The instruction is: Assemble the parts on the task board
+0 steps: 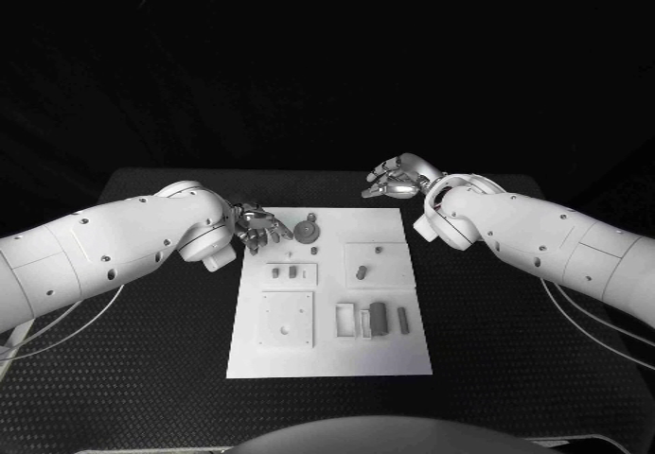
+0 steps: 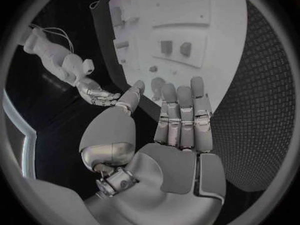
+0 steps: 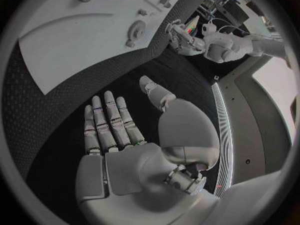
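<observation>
Desk (image 1: pixel 164 378): black and textured, carrying the white task board at its middle.
Task board (image 1: pixel 327 355): a tall white plate lying flat between the two arms, with raised square panels and a row of slots.
Left hand (image 1: pixel 259 225): at the board's far left corner, fingers stretched out side by side, holding nothing (the left wrist view shows the fingertips over the board's edge).
Right hand (image 1: pixel 393 179): off the board, past its far right corner, above the desk; fingers extended and apart, holding nothing.
Round part (image 1: pixel 309 230): a grey disc-like piece lying near the board's far edge, just beside the left hand.
Small parts (image 1: pixel 362 271): grey pieces on the square panels in the middle of the board; whether they are seated or merely resting, I cannot tell.
Bar parts (image 1: pixel 380 320): grey bars lying flat by the slots nearer the robot.
Progress: judged early; pieces appear scattered over the board and neither hand holds one, so most of the assembly seems left.
</observation>
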`<state>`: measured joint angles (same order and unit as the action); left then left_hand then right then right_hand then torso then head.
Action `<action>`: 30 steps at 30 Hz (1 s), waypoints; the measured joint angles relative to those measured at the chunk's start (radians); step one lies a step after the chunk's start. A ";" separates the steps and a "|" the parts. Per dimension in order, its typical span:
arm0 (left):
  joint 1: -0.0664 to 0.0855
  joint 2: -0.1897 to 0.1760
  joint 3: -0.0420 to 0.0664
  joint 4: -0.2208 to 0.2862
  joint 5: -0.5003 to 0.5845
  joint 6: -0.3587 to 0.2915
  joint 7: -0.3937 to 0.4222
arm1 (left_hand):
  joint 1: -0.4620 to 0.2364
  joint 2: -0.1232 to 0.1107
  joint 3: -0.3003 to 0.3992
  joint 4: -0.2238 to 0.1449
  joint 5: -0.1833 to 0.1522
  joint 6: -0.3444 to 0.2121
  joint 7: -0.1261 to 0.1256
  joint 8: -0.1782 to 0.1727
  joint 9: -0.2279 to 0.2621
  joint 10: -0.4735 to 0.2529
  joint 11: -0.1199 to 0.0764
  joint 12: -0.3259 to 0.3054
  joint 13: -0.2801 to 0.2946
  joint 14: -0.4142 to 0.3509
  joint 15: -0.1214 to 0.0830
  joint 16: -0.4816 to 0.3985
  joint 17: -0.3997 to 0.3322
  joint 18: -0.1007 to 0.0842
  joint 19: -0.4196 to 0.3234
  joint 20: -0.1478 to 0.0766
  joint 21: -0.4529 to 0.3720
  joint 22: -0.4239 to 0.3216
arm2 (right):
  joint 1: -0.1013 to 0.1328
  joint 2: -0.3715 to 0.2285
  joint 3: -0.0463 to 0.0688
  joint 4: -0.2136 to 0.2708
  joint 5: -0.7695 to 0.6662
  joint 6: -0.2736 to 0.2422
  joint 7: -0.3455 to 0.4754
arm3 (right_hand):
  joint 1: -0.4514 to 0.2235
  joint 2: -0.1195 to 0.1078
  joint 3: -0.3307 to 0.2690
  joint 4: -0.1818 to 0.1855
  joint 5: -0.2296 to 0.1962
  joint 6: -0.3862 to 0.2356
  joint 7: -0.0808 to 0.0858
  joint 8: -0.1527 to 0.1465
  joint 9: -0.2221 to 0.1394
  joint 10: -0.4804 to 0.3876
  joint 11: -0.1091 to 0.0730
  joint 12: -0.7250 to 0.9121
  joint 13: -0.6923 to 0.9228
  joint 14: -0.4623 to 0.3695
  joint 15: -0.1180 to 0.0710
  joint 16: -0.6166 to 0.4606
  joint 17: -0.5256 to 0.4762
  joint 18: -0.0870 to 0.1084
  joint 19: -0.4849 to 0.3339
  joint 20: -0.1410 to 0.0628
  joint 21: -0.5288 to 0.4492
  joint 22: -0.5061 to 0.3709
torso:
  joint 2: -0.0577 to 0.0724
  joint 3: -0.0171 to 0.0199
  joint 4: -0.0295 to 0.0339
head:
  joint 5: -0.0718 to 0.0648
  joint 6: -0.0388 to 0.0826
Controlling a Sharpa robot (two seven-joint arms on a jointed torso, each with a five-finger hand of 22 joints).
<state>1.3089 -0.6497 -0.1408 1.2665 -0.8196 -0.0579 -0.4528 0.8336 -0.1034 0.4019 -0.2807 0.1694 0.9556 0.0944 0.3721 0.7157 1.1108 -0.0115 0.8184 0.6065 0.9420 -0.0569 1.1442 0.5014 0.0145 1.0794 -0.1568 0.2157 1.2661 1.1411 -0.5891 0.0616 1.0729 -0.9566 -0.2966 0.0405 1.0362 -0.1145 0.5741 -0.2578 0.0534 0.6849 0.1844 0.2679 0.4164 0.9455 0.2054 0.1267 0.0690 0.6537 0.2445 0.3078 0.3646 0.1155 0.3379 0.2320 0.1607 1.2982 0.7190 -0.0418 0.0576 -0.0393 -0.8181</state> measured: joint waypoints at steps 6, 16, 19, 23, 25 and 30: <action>-0.001 0.026 -0.002 -0.009 0.033 -0.053 0.164 | 0.209 0.035 0.119 -0.007 -0.031 -0.088 0.064 -0.038 -0.082 -0.142 0.098 -0.250 -0.177 -0.060 0.075 -0.103 -0.073 0.000 -0.050 0.072 -0.077 -0.057 | 0.000 0.001 0.000 -0.005 0.001 0.000 0.000 | 0.000 0.000 0.000 0.000 0.000 0.000 0.000 0.000 0.000 0.000 0.000 0.000 0.000 0.000 0.000 0.000 0.000 0.000 0.000 0.000 0.000 0.000 | 0.000 -0.0004 -0.0004 | -0.001 0.009; -0.002 0.086 -0.052 -0.043 -0.292 -0.184 0.348 | 0.310 -0.022 0.119 -0.011 -0.107 -0.082 0.052 -0.075 -0.163 -0.136 0.147 -0.476 -0.357 -0.047 0.084 -0.099 -0.081 0.002 -0.031 0.086 -0.088 -0.063 | 0.000 0.005 0.000 -0.021 0.005 0.000 0.001 | 0.000 0.000 0.000 0.000 0.000 0.000 0.000 0.000 -0.001 0.000 0.000 0.000 0.000 0.000 0.000 0.000 0.000 0.000 0.000 0.000 0.000 0.001 | 0.001 -0.0004 -0.0006 | -0.001 0.030; -0.002 0.108 -0.068 -0.051 -0.389 -0.219 0.381 | 0.340 -0.028 0.119 -0.011 -0.107 -0.067 0.058 -0.079 -0.176 -0.093 0.136 -0.497 -0.375 -0.019 0.075 -0.083 -0.080 0.015 -0.004 0.080 -0.087 -0.062 | 0.000 0.006 0.000 -0.025 0.006 0.000 0.001 | 0.000 0.000 -0.002 0.002 0.000 0.000 0.000 0.000 -0.001 0.000 0.000 -0.003 0.000 0.000 0.000 0.000 0.000 0.000 0.000 0.000 0.000 0.002 | 0.002 -0.0007 -0.0012 | 0.000 0.030; -0.003 0.126 -0.079 -0.057 -0.486 -0.240 0.409 | 0.350 -0.038 0.119 -0.011 -0.107 -0.060 0.052 -0.079 -0.183 -0.082 0.134 -0.516 -0.389 -0.015 0.073 -0.079 -0.077 0.016 0.004 0.075 -0.087 -0.060 | 0.000 0.008 0.000 -0.029 0.008 0.000 0.001 | 0.000 0.000 -0.003 0.003 0.000 0.000 0.000 0.005 -0.001 0.004 -0.004 -0.004 0.000 0.000 0.000 0.000 0.000 0.000 0.000 0.000 -0.004 0.002 | 0.003 -0.0009 -0.0020 | -0.001 0.029; -0.005 0.131 -0.084 -0.062 -0.526 -0.245 0.419 | 0.352 -0.040 0.116 -0.008 -0.107 -0.060 0.052 -0.079 -0.185 -0.082 0.134 -0.524 -0.394 -0.015 0.073 -0.079 -0.075 0.016 0.004 0.075 -0.087 -0.060 | 0.000 0.008 0.000 -0.030 0.009 0.000 0.001 | 0.000 0.000 -0.003 0.003 0.000 0.000 0.000 0.005 -0.001 0.004 -0.004 -0.004 0.000 0.000 0.000 0.000 -0.001 0.000 0.000 0.000 -0.004 0.003 | 0.003 -0.0010 -0.0025 | -0.002 0.029; -0.013 0.138 -0.090 -0.075 -0.589 -0.245 0.433 | 0.359 -0.033 0.114 -0.011 -0.107 -0.023 0.046 -0.075 -0.186 -0.071 0.134 -0.547 -0.407 -0.007 0.073 -0.073 -0.073 0.016 0.015 0.074 -0.087 -0.057 | 0.000 0.007 0.000 -0.031 0.011 0.003 0.001 | -0.007 0.007 -0.005 0.006 0.000 0.009 0.002 0.017 -0.001 0.004 -0.004 -0.011 0.000 0.006 0.005 0.000 -0.001 0.000 0.000 0.000 -0.008 0.008 | 0.003 -0.0009 -0.0012 | -0.006 0.027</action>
<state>1.2955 -0.5114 -0.2306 1.1916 -1.4086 -0.3028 -0.0199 1.1930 -0.1366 0.5155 -0.2919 0.0626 0.9324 0.1405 0.2975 0.5293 1.0403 0.1230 0.2718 0.1997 0.9351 0.0156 1.0708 0.4279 0.0305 1.0939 -0.0824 0.1286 1.2089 1.1410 -0.5821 0.0616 1.0421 -0.9454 -0.2939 0.0417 1.0296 -0.1078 0.5686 -0.2523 0.0533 0.6934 0.1866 0.2845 0.4156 0.9492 0.2018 0.1160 0.0690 0.6593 0.2499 0.3078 0.3636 0.1155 0.3379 0.2320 0.1526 1.3061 0.7215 -0.0427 0.0564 -0.0449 -0.7912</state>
